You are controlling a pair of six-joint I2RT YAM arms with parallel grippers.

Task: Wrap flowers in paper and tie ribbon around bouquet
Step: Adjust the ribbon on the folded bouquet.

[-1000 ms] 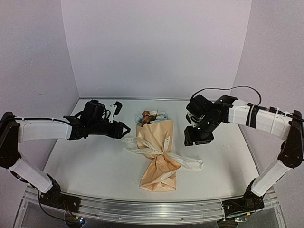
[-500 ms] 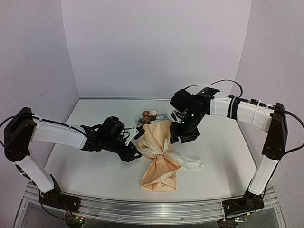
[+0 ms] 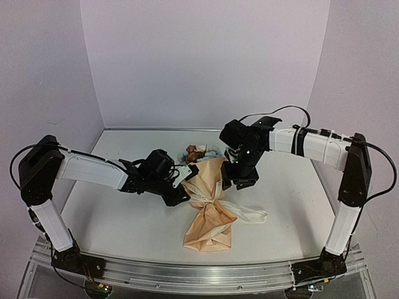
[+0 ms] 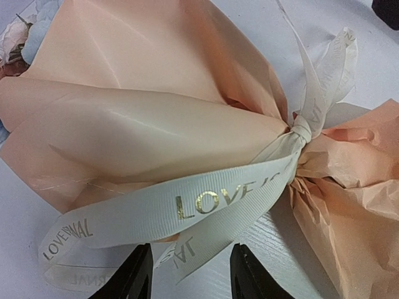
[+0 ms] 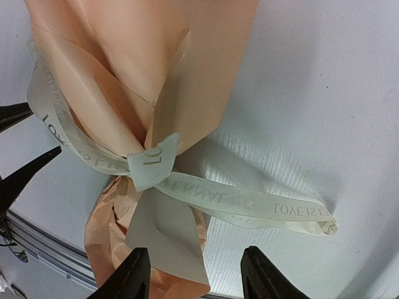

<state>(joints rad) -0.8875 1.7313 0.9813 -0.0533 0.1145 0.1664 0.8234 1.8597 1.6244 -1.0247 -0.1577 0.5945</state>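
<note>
The peach-tan paper-cone bouquet (image 3: 209, 205) lies flat on the white bench (image 3: 118, 218), with pale blue and rusty-brown flowers (image 3: 198, 152) peeking out the far end. A cream-white lettered fabric ribbon (image 4: 206, 202) is knotted tight at the cinch. Down low, the left pincer (image 4: 192, 249) sits with its jaws apart, a ribbon loop lying just ahead between the tips, no squeeze on it. Above the knot, the right pincer (image 5: 196, 250) hangs wide and empty, a long ribbon tail running off to one side beneath it.
</note>
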